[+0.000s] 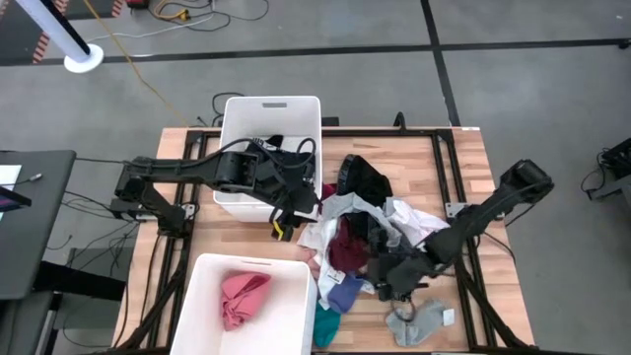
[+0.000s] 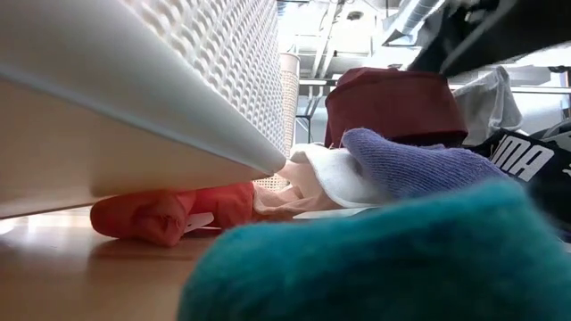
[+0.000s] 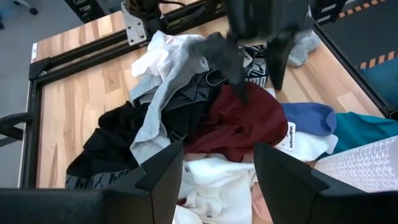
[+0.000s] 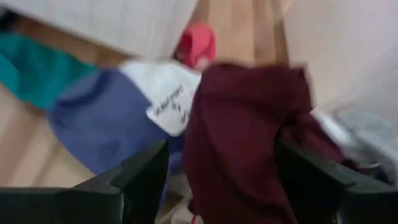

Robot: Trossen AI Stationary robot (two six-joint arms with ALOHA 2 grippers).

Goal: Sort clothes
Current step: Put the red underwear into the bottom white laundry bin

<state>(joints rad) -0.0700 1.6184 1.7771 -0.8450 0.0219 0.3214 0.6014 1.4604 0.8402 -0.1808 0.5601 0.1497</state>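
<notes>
Low view puts a teal garment (image 2: 375, 259) closest, then a blue sock (image 2: 410, 165), a maroon garment (image 2: 393, 102) and a pink-red piece (image 2: 169, 214) under the near white bin (image 2: 178, 107). From above, the clothes pile (image 1: 370, 232) lies on the wooden table (image 1: 463, 168) between the arms. The right gripper (image 1: 389, 286) hangs over the pile's near edge with fingers spread, holding nothing. Farther back, the left gripper (image 1: 286, 222) hovers beside the far bin (image 1: 237, 118), fingers apart and empty.

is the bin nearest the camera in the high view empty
No, a pink garment lies inside that white bin.
</notes>
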